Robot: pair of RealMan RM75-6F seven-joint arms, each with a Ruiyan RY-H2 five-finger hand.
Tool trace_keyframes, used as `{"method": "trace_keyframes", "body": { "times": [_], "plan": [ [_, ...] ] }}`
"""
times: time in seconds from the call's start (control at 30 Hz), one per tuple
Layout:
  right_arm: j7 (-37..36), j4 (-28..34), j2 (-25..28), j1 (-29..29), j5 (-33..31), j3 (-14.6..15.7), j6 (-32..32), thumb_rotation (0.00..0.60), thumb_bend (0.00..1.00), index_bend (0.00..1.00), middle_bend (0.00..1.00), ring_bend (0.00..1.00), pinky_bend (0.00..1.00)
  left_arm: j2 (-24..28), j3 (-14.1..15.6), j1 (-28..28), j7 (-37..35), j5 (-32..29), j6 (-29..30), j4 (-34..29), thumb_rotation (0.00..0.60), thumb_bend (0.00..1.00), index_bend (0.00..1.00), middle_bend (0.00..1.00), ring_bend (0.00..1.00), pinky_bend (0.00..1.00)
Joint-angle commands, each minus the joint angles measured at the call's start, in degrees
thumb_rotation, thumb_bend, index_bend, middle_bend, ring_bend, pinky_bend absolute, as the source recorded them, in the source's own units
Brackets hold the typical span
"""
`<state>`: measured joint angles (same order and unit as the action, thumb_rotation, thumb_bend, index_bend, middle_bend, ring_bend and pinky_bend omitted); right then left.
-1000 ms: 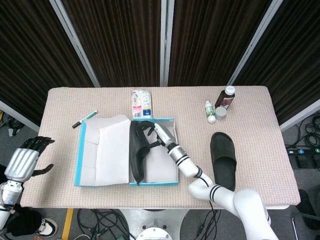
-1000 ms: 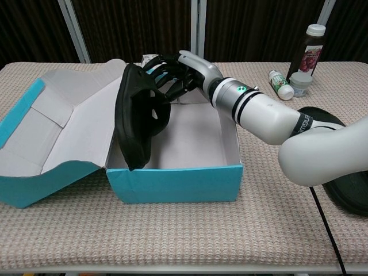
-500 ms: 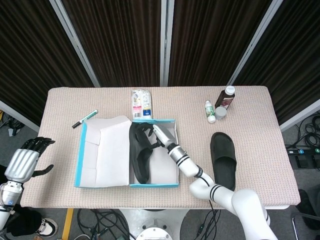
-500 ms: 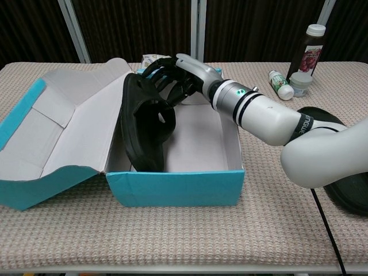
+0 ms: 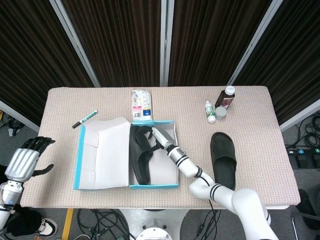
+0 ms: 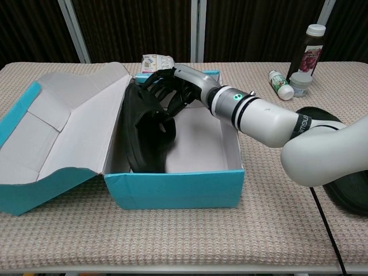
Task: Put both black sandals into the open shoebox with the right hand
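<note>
The robot's right hand [image 6: 172, 86] reaches into the open shoebox [image 6: 172, 190], its fingers wrapped around the strap of a black sandal [image 6: 146, 135] that stands on edge against the box's left wall, heel end down near the front. Carrying the sandal by its strap appears to let the sole slide down along the wall, leaving the rest of the box floor free for its mate. The second black sandal [image 5: 223, 160] lies flat on the desk [image 5: 260, 125], well to the right of the box and beside the robot's right forearm, not yet collected. The box's lid flap [image 5: 102, 152] is folded out to the left, keeping the opening unobstructed. The left hand [image 5: 25, 157] hangs off the desk's left edge, fingers loosely apart and holding nothing, as the task calls for the right alone. A marker, a packet and bottles sit along the far side.
</note>
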<state>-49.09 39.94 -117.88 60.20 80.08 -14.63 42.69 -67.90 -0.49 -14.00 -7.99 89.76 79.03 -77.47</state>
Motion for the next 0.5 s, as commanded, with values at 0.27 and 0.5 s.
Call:
{"method": "trace_keyframes", "body": {
  "times": [0.27, 0.5],
  "plan": [
    [-5.2, 5.4, 5.3, 0.6, 3.3, 2.5, -1.8, 0.6, 0.0, 0.03, 0.18, 0.02, 0.19, 0.1, 0.0, -0.1, -0.4, -0.1, -0.2, -0.3, 0.6, 0.19, 0.22, 0.2, 0.14, 0.2],
    [-3.6, 8.5, 8.0, 0.5, 3.4, 2.2, -0.3, 0.6, 0.0, 0.0, 0.11, 0.0, 0.17, 0.1, -0.1, -0.3, 0.0, 0.0, -0.3, -0.8, 0.6, 0.19, 0.22, 0.2, 0.14, 0.2]
  ]
}}
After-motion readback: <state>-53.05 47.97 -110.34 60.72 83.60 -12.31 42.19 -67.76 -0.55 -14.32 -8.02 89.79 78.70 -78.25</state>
